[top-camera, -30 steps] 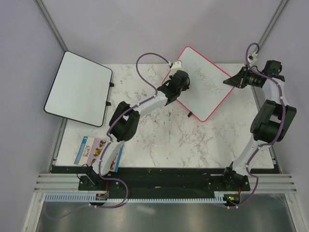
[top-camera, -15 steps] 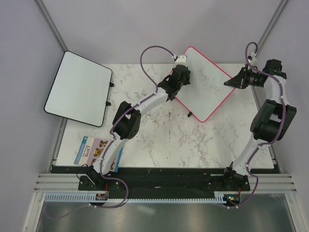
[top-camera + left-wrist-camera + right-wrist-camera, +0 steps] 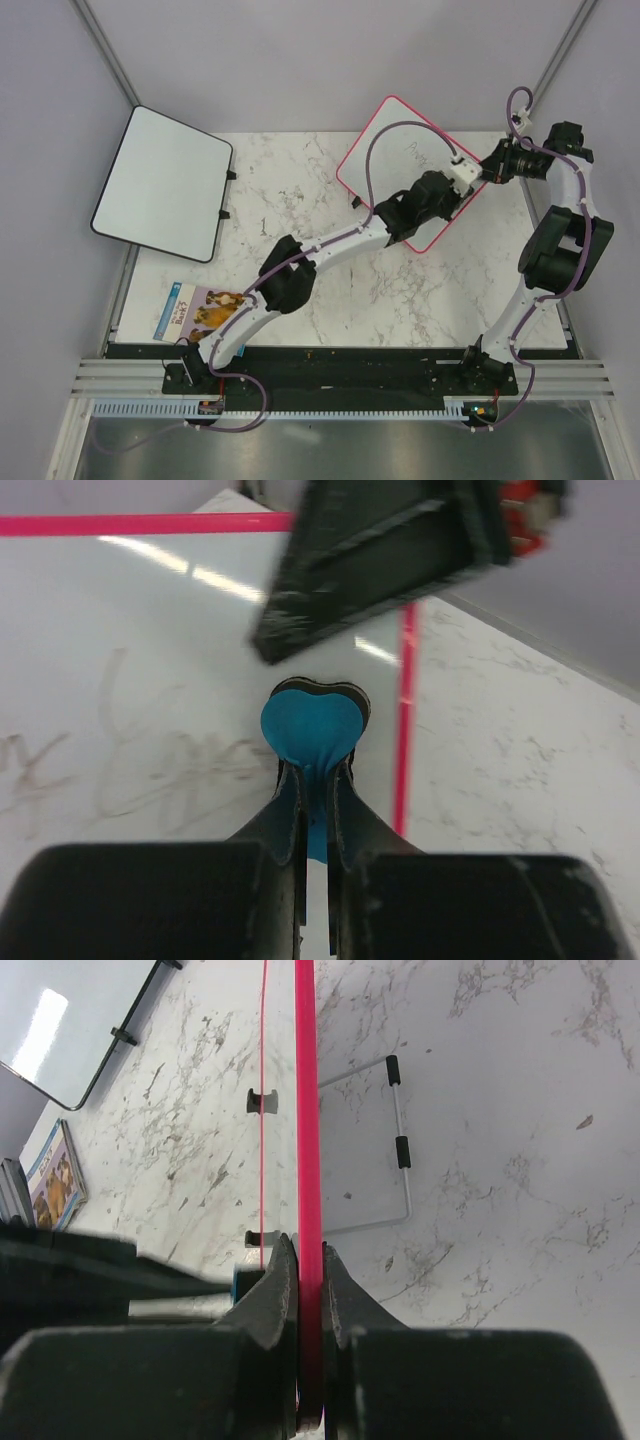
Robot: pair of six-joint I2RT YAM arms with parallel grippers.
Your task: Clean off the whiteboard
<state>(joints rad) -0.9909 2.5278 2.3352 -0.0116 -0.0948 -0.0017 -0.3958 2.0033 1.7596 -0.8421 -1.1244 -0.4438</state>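
The whiteboard (image 3: 400, 165) sits at the far right of the counter (image 3: 330, 270), turned corner-on to my bases, with its far corner past the counter's far edge in the top view. Its surface is not clean: faint grey scribbles (image 3: 140, 770) cross the middle of the board, so I judge the erasing to be partly done at most. My right claw (image 3: 305, 1290) is shut on the board's pink frame (image 3: 305, 1110) at the right-hand corner, one jaw on each face of the edge. The purpose of this grip is to brace the board so that wiping pressure does not push it across the counter or fold it down on its wire stand (image 3: 400, 1150), which shows beyond the frame in the right wrist view. Whether the board rests on that stand or only near it, I cannot tell. My left claw (image 3: 315, 780) is almost fully closed on the thin tab of a blue eraser (image 3: 312, 725), pinched between the jaws with the pad pointing forward. The pad sits at the board's right margin, just beside the pink frame and close under the right claw, with the scribbles to its left. The eraser is held by its tab so that the pad, not my fingers, meets the surface. A black-framed board (image 3: 165, 185) overhangs the counter's left edge and a booklet (image 3: 195, 310) lies near my left base. Both are well apart from the work and play no part in it.
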